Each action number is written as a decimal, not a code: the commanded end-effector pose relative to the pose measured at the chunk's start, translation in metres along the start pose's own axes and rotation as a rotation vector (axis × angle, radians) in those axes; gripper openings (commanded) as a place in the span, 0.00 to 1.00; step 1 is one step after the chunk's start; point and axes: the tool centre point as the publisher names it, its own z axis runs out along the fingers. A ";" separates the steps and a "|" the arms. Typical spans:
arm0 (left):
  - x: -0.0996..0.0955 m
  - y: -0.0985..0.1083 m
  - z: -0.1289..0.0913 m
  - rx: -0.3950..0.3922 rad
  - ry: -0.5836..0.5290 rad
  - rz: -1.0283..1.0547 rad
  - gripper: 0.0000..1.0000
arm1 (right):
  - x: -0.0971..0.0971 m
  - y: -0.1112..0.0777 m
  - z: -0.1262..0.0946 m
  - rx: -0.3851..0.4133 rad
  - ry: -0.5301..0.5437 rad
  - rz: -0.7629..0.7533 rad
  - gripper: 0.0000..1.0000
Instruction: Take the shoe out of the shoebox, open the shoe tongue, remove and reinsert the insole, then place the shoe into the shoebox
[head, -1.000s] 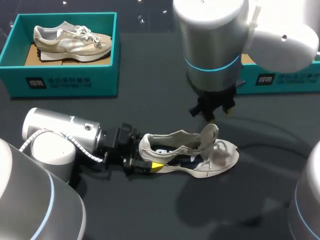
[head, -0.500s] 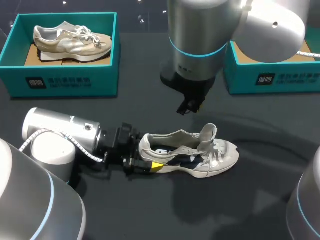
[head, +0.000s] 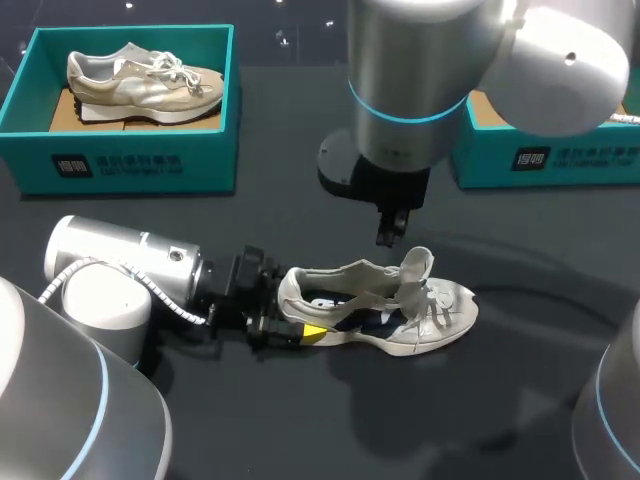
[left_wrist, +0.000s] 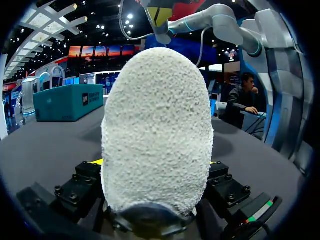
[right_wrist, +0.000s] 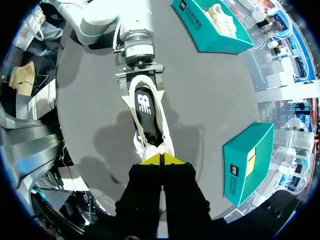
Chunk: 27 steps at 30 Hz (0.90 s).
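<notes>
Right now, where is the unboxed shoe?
In the head view the shoe stands mid-table, its heel in the left gripper, the right gripper hanging just above its tongue.

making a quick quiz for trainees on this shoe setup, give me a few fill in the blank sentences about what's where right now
1. The left hand is shut on the ___ of the shoe lying on the table.
2. The right hand, fingertips together, hangs just above that shoe's raised ___.
3. The teal shoebox holding a second shoe stands on the robot's ___ side.
4. The insole inside the gripped shoe is ___ in colour.

Missing words: heel; tongue; left; black
</notes>
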 end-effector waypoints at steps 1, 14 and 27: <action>0.003 0.003 0.003 -0.002 0.000 0.001 0.00 | 0.002 0.021 0.008 0.044 -0.001 -0.099 0.00; 0.003 0.003 0.003 -0.002 0.000 0.001 0.00 | 0.014 0.048 0.020 0.042 -0.031 -0.359 0.00; 0.003 0.003 0.003 -0.002 0.000 0.001 0.00 | 0.012 0.065 0.053 -0.006 0.003 -0.378 0.00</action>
